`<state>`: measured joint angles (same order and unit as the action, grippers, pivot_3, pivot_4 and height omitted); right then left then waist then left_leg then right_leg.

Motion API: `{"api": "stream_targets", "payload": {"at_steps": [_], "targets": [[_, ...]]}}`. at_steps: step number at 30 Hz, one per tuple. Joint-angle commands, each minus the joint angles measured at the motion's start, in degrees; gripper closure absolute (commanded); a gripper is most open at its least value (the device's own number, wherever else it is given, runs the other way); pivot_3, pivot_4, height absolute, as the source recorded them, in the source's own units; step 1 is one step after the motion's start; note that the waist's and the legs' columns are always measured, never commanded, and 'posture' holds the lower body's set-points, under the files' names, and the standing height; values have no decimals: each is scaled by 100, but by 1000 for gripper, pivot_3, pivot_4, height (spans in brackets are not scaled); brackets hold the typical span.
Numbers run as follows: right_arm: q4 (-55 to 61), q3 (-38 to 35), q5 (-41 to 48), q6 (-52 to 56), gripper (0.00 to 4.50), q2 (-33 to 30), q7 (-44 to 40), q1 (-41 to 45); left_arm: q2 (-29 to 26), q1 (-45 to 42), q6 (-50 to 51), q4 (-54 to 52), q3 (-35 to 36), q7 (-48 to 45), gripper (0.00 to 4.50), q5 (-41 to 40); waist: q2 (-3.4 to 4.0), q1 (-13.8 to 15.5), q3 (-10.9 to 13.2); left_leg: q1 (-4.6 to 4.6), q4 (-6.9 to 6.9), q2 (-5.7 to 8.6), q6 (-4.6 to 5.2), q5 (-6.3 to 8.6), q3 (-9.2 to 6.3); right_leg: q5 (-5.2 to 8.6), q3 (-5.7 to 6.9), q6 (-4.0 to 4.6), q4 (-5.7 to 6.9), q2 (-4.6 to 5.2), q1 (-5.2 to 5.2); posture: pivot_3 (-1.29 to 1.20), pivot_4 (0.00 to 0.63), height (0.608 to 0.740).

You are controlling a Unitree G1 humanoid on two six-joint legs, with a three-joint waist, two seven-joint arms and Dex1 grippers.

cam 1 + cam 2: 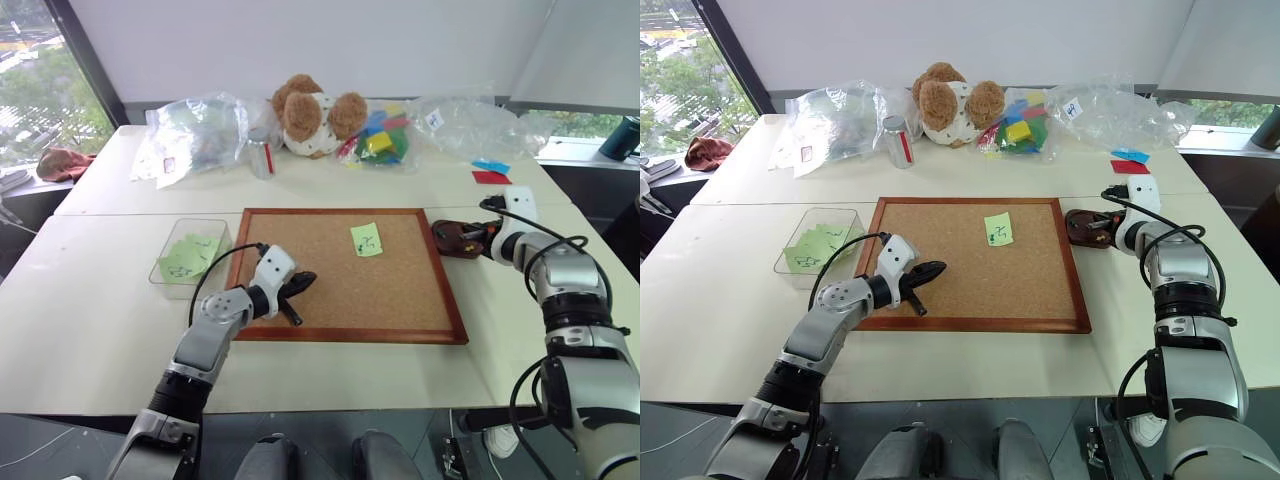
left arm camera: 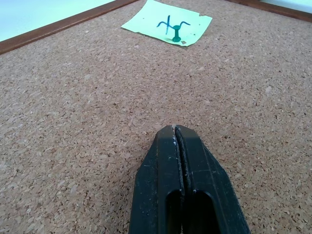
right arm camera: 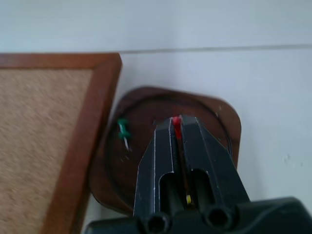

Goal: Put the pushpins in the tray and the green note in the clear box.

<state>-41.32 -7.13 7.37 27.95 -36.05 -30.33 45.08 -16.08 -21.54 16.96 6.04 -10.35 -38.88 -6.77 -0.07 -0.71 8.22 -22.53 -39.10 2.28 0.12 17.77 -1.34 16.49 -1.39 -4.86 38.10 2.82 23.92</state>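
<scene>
Over brown tray (image 3: 146,161), right tool (image 3: 176,122) nearly closed on red pushpin (image 3: 176,126).

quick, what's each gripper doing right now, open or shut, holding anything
Left gripper: shut and empty, over the cork board.
Right gripper: almost closed on a red pushpin, over the tray.

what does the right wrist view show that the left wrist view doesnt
Right wrist view: the right gripper over the tray, with something red between its fingertips, and a green pushpin lying in the tray. Left wrist view: the left gripper, shut, over the cork, and the green note pinned by a green pin. Both share the cork board.
</scene>
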Motion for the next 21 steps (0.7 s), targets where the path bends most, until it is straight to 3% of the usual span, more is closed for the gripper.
{"api": "stream_targets", "payload": {"at_steps": [1, 7, 17, 21], "targets": [[41, -26, 5, -140, 3042, 51, -40, 47, -24, 169, 150, 117, -186, -71, 4500, 74, 0, -1, 0, 3, 1, 0, 0, 0, 0, 0, 0, 0, 0, 0, -3, 0, 150, 740], [182, -81, 29, -84, 16, 61, -37, 41, -50, 151, 149, 127, -176, -82, 4500, 77, 0, 1, 0, 4, 2, 0, 0, 0, -1, 0, 1, 0, -3, 0, -6, 0, 150, 740], [1061, -145, 158, 393, 16, -34, -129, -118, -79, 141, 140, 127, -180, -106, 4500, 78, 0, 1, 0, 5, 2, 0, 0, 1, -2, 0, 0, 0, -3, 0, -6, 0, 150, 740], [2040, -13, 422, 851, 16, -17, -532, -160, -93, 144, 138, 115, -181, -123, 4500, 79, 2, 3, 1, 4, 4, -1, 1, 1, -2, 0, 0, 0, -4, 0, -5, 0, 150, 740]]}}
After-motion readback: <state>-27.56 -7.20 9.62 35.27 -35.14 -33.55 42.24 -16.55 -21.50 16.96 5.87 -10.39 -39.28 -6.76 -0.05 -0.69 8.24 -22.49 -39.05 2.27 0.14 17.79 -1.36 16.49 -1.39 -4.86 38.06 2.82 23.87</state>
